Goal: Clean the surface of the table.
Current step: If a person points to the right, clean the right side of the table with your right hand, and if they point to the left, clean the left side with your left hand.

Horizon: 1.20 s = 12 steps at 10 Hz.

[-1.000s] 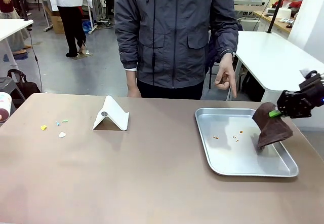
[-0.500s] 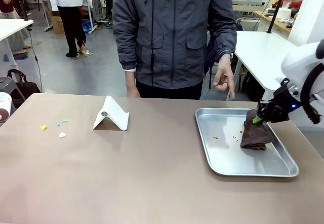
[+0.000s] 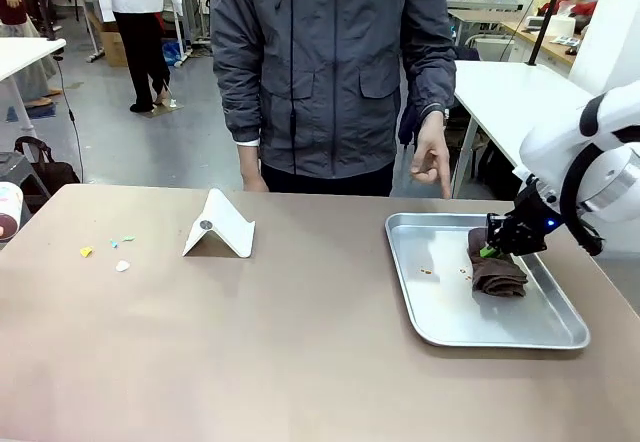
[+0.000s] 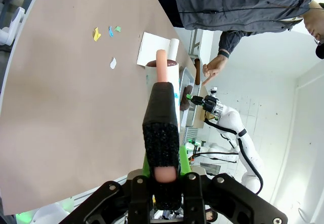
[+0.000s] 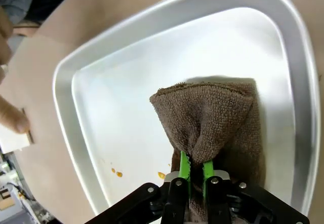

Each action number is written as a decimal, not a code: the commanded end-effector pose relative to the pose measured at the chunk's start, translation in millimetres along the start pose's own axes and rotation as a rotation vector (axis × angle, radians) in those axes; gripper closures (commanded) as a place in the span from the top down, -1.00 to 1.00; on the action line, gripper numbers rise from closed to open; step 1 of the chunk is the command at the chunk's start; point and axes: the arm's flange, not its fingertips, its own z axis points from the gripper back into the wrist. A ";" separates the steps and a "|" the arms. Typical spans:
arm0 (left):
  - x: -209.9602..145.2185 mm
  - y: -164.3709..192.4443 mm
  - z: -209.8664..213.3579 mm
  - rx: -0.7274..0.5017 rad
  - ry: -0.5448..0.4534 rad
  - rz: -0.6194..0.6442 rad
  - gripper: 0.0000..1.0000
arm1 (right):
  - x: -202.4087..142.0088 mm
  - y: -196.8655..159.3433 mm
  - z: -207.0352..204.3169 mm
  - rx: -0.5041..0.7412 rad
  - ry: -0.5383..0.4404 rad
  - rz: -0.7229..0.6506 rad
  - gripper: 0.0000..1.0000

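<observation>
Brownish-tan table (image 3: 300, 352) spans the whole front view, with one person standing at its 12 o'clock edge, one hand (image 3: 432, 157) hanging with a finger pointed down over the far rim of the tray.

One silver tray (image 3: 450, 307) lies on the table at about 4 o'clock. In it rests one brown cloth (image 3: 500, 274), bunched against the tray's right part. The right gripper (image 3: 490, 250) has its green pads pinched together on the cloth's upper fold. The right wrist view shows this closely: the cloth (image 5: 212, 112) fans out from the closed gripper (image 5: 195, 171) across the tray (image 5: 66, 133), and three small orange crumbs (image 5: 119, 174) lie on the tray floor at the cloth's 8 o'clock.

One white folded card (image 3: 220, 227) stands like a tent at about 11 o'clock on the table. Four small scraps sit at 9 o'clock, near one another but apart: one yellow scrap (image 3: 86, 252), one blue scrap (image 3: 113, 244), one green scrap (image 3: 128, 238) and one white scrap (image 3: 122, 265).

In the left wrist view the left gripper (image 4: 164, 169) is clamped on one dark stick (image 4: 162, 117) with a rough black sleeve and a pinkish tip (what kind of tool it is I cannot tell), held above the table.
</observation>
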 end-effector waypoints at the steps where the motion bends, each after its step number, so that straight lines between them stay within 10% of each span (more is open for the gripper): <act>1: -2.9 -2.9 3.0 -0.014 0.002 -0.001 -1.00 | 2.1 7.5 -9.1 -0.047 0.007 -0.023 -0.79; 12: -2.9 -2.9 3.0 -0.014 0.002 -0.001 -1.00 | -37.3 104.4 -59.9 0.125 0.150 0.117 -0.79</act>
